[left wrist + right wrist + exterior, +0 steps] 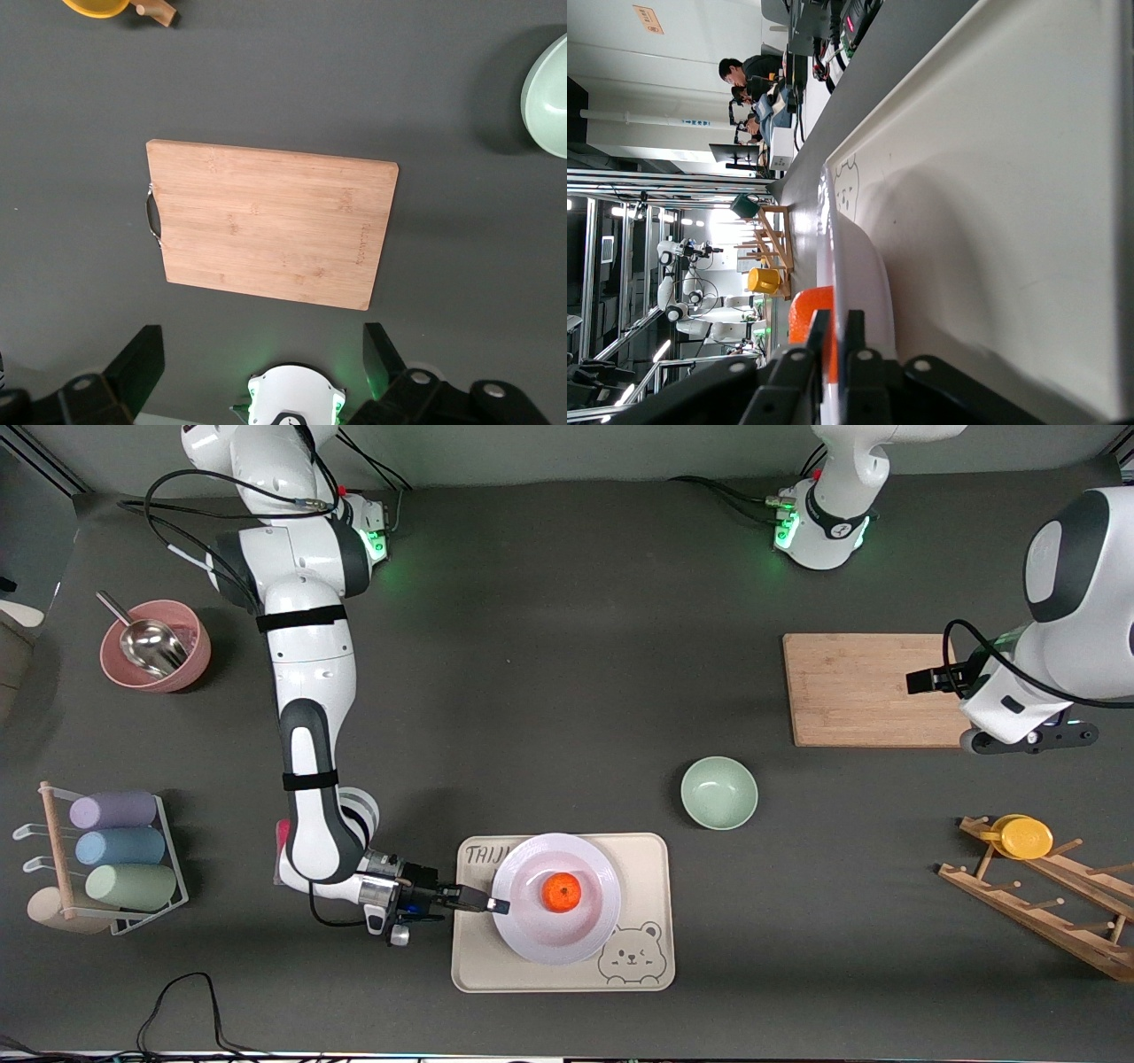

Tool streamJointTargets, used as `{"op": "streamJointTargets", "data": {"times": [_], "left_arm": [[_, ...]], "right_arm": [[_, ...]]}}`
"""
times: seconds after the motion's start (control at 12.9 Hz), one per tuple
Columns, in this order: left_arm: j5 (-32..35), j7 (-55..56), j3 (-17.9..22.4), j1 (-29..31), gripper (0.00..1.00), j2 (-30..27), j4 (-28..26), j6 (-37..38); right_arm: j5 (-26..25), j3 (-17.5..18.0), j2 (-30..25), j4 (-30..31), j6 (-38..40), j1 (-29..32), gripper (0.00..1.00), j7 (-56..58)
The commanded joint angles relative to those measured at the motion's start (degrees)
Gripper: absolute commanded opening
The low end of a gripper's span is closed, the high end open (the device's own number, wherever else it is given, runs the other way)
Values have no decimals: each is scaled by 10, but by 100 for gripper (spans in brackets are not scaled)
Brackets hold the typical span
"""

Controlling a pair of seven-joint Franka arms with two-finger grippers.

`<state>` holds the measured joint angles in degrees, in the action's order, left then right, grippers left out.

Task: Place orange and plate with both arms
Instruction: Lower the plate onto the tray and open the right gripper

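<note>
Orange [561, 892], small, round and bright, sits in the middle of the round white plate [555, 943] on the cream tray [643, 859]. My right gripper [496, 905] pinches the plate's rim. My left gripper [261, 363] waits, spread wide, over the wooden cutting board [270, 226].

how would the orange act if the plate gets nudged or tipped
The orange is round and sits loose in the plate's shallow centre, so it would probably roll. The raised rim may catch it on a gentle nudge. It looks small, so likely light.
</note>
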<state>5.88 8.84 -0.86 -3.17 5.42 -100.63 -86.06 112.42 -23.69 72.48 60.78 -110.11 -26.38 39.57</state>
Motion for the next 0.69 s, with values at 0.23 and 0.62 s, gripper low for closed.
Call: {"op": "streamJointTargets", "data": {"times": [0.23,0.62], "left_arm": [[4,8,2,-8,100,5,12,6],[4,8,2,-7,100,5,11,12]], "right_arm": [[-23,2,-4,0,-8,0,55,-2],[-138,1,-45,13,-5,28,55,-61]]}}
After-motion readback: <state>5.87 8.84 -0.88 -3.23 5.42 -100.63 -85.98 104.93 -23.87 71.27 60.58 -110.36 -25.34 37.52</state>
